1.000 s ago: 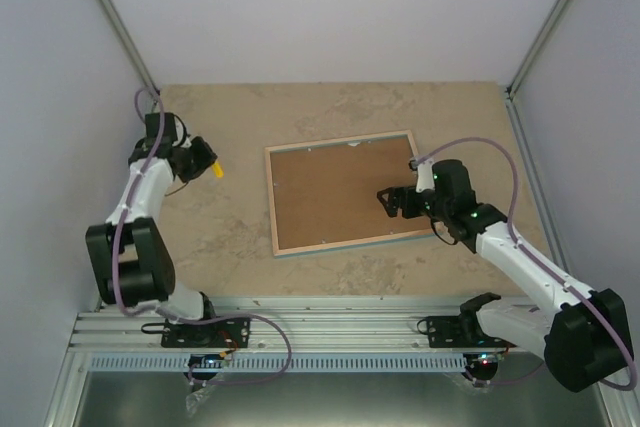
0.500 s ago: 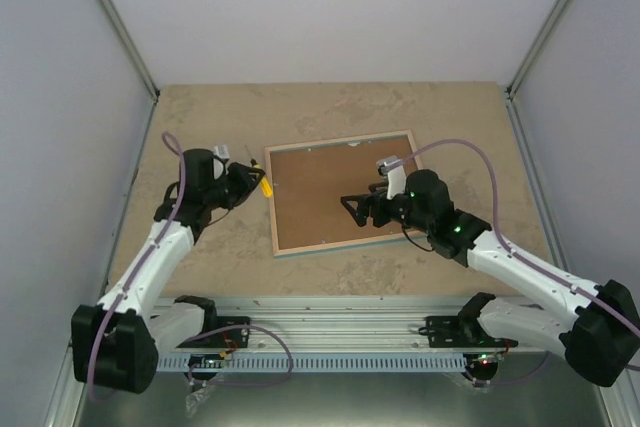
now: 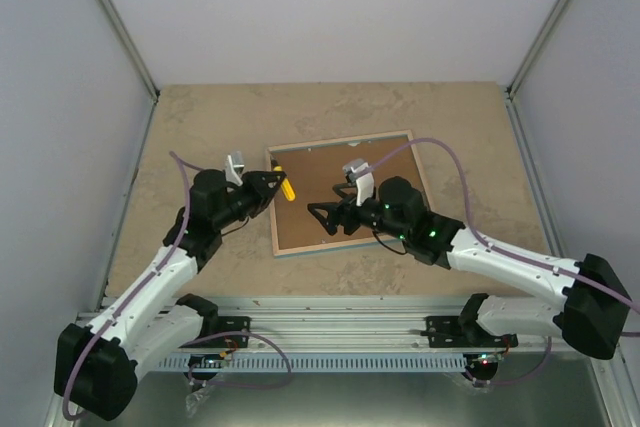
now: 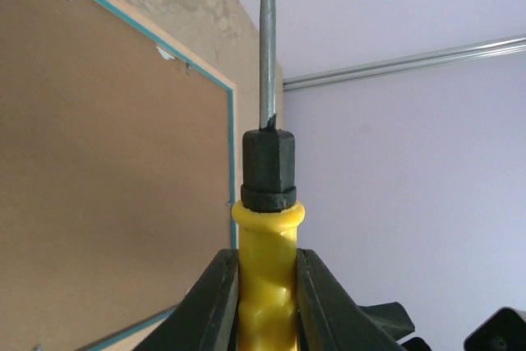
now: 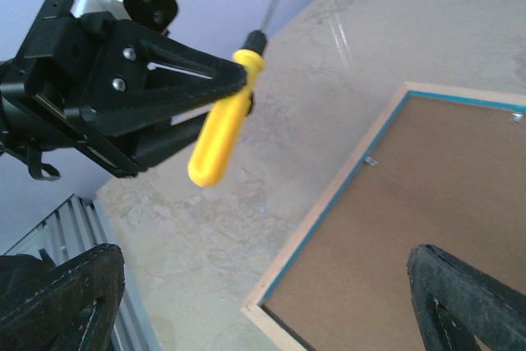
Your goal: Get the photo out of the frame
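Thin turquoise-blue rectangular picture frame (image 3: 335,162) lies on a beige table (image 3: 200,127), brown backing board up. Over its left edge, left gripper (image 3: 270,187) clamps a yellow-handled screwdriver (image 5: 220,133); contact unclear. Above the board, right gripper (image 3: 320,217) gapes wide.

Count on the bench (image 3: 200,117):
- picture frame (image 3: 320,172): one, mid-bench
- yellow-handled screwdriver (image 3: 284,187): one
- claws: two, the left claw (image 3: 268,187) and the right claw (image 3: 318,219)
- retaining tabs on the frame's back: too small to count
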Motion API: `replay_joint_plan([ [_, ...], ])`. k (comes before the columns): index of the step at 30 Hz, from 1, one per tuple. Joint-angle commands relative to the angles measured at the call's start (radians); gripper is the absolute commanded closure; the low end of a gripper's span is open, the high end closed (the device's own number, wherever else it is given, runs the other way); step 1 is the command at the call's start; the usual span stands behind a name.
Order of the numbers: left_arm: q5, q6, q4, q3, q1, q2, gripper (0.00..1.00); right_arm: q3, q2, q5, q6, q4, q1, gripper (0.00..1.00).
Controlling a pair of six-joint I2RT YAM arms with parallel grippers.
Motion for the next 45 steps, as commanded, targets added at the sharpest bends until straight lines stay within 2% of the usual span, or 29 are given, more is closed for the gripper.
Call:
replay_joint_plan([
  [1, -0.053, -0.084, 0.136, -0.025, -0.060, 0.000, 1.00, 0.056, 0.049, 0.065, -0.032, 0.079, 0.050, 0.08],
  [14, -0.103, -0.153, 0.207, 0.003, -0.145, 0.065, 1.00, 0.085, 0.144, 0.195, -0.065, 0.161, 0.090, 0.29],
  [17, -0.089, -0.174, 0.240, -0.002, -0.154, 0.085, 1.00, 0.093, 0.162, 0.209, -0.067, 0.169, 0.089, 0.37],
  [23, -0.092, -0.172, 0.243, 0.002, -0.162, 0.085, 1.00, 0.094, 0.184, 0.224, -0.057, 0.180, 0.089, 0.60],
  [28, -0.099, -0.184, 0.244, -0.011, -0.162, 0.066, 1.00, 0.092, 0.195, 0.227, -0.051, 0.182, 0.090, 0.64],
  [33, -0.096, -0.199, 0.254, -0.022, -0.162, 0.053, 0.99, 0.092, 0.200, 0.222, -0.048, 0.177, 0.090, 0.79],
  [36, -0.097, -0.206, 0.254, -0.028, -0.161, 0.046, 0.94, 0.091, 0.195, 0.212, -0.044, 0.174, 0.090, 0.92],
  [38, -0.100, -0.214, 0.255, -0.035, -0.161, 0.039, 0.86, 0.090, 0.187, 0.204, -0.046, 0.168, 0.089, 0.99],
  [42, -0.129, -0.214, 0.235, -0.042, -0.162, 0.012, 0.66, 0.084, 0.154, 0.194, -0.067, 0.145, 0.089, 1.00],
  [45, -0.153, -0.212, 0.219, -0.044, -0.161, -0.016, 0.56, 0.081, 0.128, 0.181, -0.086, 0.107, 0.089, 0.99],
])
